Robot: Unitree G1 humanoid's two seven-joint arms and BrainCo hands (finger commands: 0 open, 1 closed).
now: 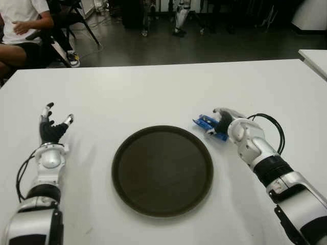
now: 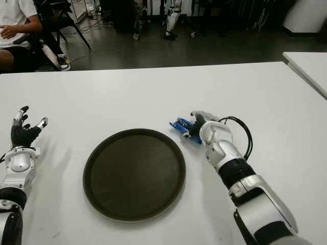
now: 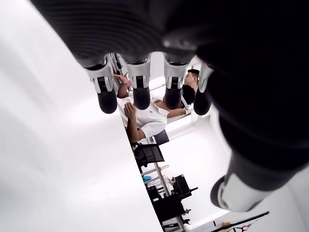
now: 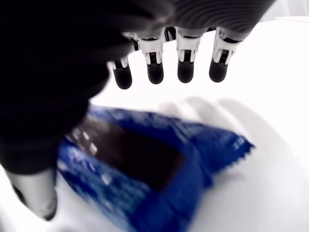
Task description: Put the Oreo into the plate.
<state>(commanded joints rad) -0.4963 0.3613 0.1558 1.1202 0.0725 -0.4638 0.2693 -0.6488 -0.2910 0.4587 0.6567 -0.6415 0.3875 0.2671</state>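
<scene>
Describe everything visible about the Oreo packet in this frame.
The Oreo packet is a small blue glossy wrapper with a crimped end and a dark panel on its face. It lies flat on the white table, just outside the brown plate, at its far right rim. The right hand hovers over it, fingers extended, not closed on it.

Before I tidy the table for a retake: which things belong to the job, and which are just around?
Job: Oreo packet, round dark plate, right hand over the packet, fingers open.
Around: left hand idle left of the plate; seated person; second table.
</scene>
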